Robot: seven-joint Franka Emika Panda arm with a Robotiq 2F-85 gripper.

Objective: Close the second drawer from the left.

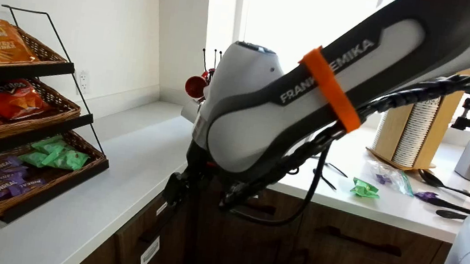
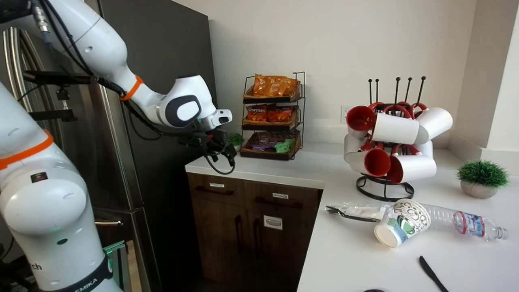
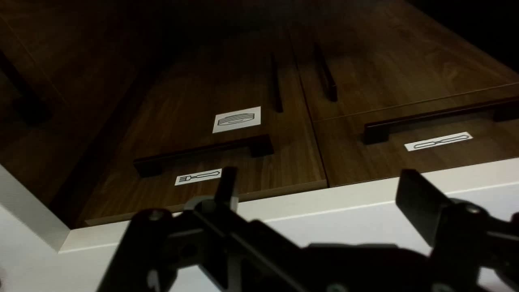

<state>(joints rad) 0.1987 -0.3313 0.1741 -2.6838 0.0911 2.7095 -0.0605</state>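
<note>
In the wrist view, the fork-labelled drawer point(image 3: 206, 162), which I take for the second from the left, fills the left centre of the frame. Its long axis, like that of its bar handle point(image 3: 202, 151), runs along the edge of the counter point(image 3: 284, 207), climbing gently toward the right of the frame. A thin strip of its top edge shows beside the counter, where the knife-labelled drawer point(image 3: 425, 158) at right shows none, so it seems to stand slightly out. The gripper point(image 3: 318, 184) is spread wide and empty, centred near where the two drawers meet; the fork-labelled drawer lies left of that line.

In an exterior view, the fork-labelled drawer point(image 2: 298, 194) sits just below the centre of the frame, lower and to the right of the gripper. The coming move probably calls for a shift that way, then a push square to the long axis.

In an exterior view, the fork-labelled drawer point(image 1: 145, 222) shows at lower centre-left, below the gripper; shadow and the arm point(image 1: 240, 128) leave its gap hard to judge.
</note>
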